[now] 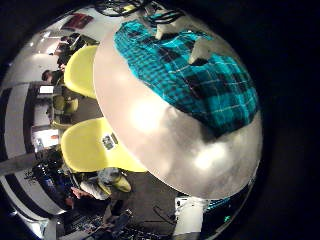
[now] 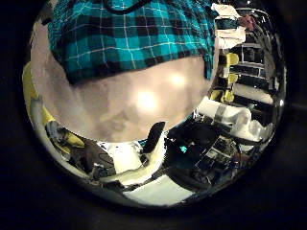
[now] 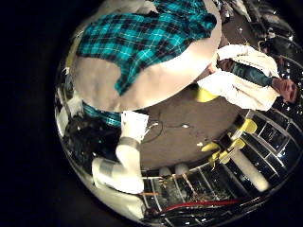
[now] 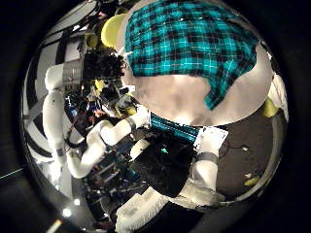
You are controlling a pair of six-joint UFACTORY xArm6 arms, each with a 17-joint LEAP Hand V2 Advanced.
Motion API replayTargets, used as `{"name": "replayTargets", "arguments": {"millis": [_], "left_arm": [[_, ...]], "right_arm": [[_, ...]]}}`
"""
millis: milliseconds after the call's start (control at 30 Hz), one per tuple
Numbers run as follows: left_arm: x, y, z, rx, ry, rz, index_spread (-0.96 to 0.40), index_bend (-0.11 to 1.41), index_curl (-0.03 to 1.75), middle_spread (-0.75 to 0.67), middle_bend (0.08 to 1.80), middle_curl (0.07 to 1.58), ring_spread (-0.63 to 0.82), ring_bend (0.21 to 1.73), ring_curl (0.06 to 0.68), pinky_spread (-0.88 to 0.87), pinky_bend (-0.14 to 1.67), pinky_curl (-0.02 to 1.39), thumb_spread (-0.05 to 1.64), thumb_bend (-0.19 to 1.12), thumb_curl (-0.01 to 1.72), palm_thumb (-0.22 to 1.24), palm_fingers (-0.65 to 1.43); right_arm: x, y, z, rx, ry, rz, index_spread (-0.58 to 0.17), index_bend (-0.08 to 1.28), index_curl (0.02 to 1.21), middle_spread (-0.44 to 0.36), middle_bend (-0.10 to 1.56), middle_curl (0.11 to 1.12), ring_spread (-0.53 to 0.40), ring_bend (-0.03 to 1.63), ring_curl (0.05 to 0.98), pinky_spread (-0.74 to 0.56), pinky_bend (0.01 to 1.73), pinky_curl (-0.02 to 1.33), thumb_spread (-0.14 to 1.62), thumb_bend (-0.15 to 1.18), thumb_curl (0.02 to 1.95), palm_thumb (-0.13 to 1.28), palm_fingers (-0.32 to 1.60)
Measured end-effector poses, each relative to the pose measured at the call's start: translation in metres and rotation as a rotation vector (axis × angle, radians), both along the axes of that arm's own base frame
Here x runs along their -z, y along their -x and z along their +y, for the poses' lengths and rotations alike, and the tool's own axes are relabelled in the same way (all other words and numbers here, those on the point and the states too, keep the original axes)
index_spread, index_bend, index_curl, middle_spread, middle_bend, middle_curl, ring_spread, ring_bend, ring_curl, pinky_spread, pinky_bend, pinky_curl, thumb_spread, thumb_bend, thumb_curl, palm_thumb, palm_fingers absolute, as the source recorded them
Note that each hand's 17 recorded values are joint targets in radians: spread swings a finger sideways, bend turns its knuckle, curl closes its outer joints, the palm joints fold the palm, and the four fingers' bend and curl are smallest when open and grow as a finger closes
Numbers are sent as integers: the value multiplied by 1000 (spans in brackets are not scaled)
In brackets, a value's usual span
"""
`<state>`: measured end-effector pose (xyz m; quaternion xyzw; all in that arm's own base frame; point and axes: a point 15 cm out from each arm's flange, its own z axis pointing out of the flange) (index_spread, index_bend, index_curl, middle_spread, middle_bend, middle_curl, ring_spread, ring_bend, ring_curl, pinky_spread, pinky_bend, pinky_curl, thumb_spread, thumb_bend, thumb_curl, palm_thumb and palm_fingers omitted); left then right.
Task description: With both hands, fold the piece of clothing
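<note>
Teal-and-black plaid shirt (image 2: 125, 38) flat on the round table (image 2: 134, 105); no legible writing; hand states indiscernible.

A robotics lab: yellow chairs (image 1: 92, 145) and equipment racks (image 3: 194, 189) ring a round table (image 1: 160, 125).

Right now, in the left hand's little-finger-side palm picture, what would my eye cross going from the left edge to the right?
Yellow chairs → bare strip of the round table → teal and black checked shirt lying on that table.
</note>
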<state>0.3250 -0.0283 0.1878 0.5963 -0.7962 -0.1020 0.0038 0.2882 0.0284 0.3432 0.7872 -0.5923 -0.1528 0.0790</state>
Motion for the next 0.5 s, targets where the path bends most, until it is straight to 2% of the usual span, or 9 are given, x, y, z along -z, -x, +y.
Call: {"name": "replayTargets", "arguments": {"millis": [333, 433, 500], "left_arm": [[32, 6, 7, 2, -66, 80, -61, 187, 330, 128, 206, 350, 309, 734, 148, 341, 431, 301, 899, -27, 319, 240, 148], [41, 9, 4, 0, -78, 101, -66, 184, 338, 94, 229, 360, 247, 722, 147, 306, 405, 293, 902, -25, 321, 261, 200], [44, 9, 3, 0, -87, 105, -84, 198, 346, -7, 367, 387, 125, 714, 131, 227, 351, 267, 910, -17, 325, 293, 385]], "right_arm": [[-4, 12, -19, -16, 64, 30, -359, 166, 289, -20, 326, 369, 42, 751, 200, 364, 642, 157, 1366, -10, 207, 270, 333], [-6, 14, -25, 3, 68, 28, -359, 166, 289, -19, 328, 369, 40, 753, 200, 361, 645, 153, 1364, -9, 210, 276, 332], [-8, 15, -32, 15, 74, 24, -359, 168, 291, -19, 328, 369, 39, 757, 200, 352, 647, 150, 1363, -10, 211, 277, 333]]}}
